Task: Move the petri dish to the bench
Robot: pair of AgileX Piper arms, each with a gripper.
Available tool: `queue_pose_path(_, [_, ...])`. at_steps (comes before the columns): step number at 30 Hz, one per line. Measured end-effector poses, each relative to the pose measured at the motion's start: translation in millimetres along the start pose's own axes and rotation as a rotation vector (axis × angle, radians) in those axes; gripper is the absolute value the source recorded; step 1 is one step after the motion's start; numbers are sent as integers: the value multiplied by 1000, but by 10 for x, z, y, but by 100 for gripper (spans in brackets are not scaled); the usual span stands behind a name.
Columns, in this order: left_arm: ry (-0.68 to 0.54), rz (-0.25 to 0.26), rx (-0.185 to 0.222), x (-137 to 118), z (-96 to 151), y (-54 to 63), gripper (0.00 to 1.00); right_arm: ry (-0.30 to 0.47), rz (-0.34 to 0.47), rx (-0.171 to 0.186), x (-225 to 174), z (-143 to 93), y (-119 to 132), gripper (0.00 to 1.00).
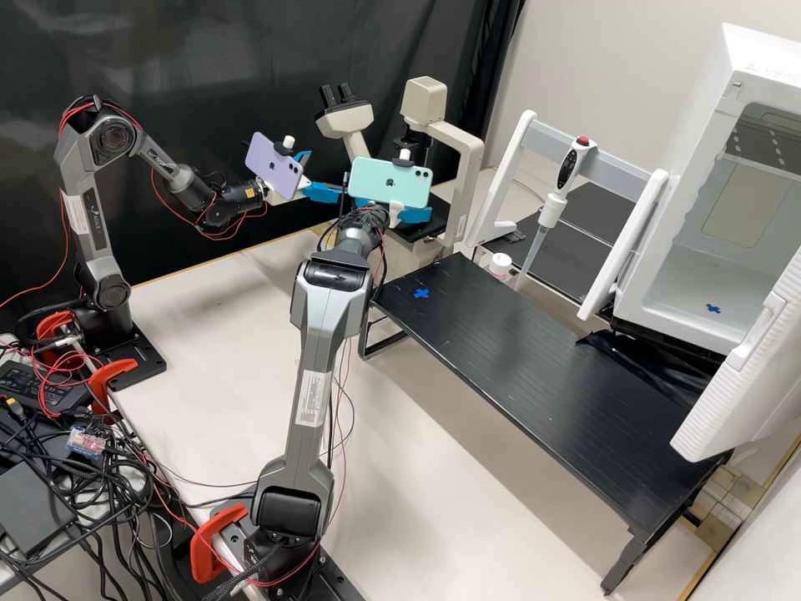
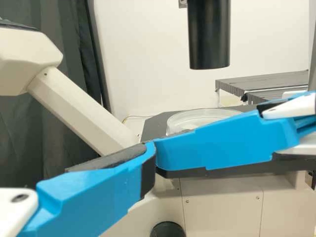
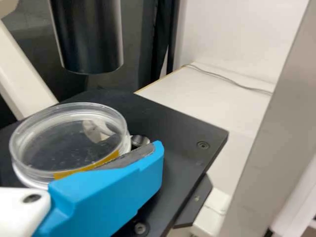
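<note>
- High view: L gripper [image 1: 326, 173] & R gripper [image 1: 415, 214] both up by the microscope [image 1: 473, 167], at the far part of the bench [image 1: 209, 334].
- L gripper: jaws well apart, nothing btwn them; in the L wrist view, one blue jaw sits in front of the microscope, dish farther off.
- R gripper: R wrist view has one blue jaw right alongside the petri dish [image 3: 69, 140], pad twd its side wall; jaws are wide open, not clamped on it.
- Petri dish: clear, flat on the microscope's black stage [image 3: 182, 136], under the black cylinder [image 3: 89, 39]; yellow strip [image 3: 86, 168] on its side, next to the R pad.
- Elsewhere, high view: black raised table [image 1: 534, 359] w/ blue cross mark [image 1: 421, 293]; pipette [image 1: 551, 209] upright in its stand, small white-capped bottle [image 1: 500, 265] close by.
</note>
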Motion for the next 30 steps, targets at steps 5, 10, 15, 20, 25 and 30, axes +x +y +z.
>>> queue_pose_path(5, [0, 0, 0, 0, 0, 0, 100, -10, 15, -22, 4, -6, 14, 100])
queue_pose_path(10, [0, 0, 0, 0, 0, 0, 100, -19, 28, -32, 4, -11, 24, 100])
queue_pose_path(15, [0, 0, 0, 0, 0, 0, 100, -31, 49, -42, 24, -9, 8, 100])
queue_pose_path(20, [0, 0, 0, 0, 0, 0, 100, -41, 52, -45, 37, 7, -11, 0])
queue_pose_path(25, [0, 0, 0, 0, 0, 0, 100, -42, 54, -45, 37, 8, -9, 0])
queue_pose_path(30, [0, 0, 0, 0, 0, 0, 100, -38, 54, -46, 32, -15, -28, 0])
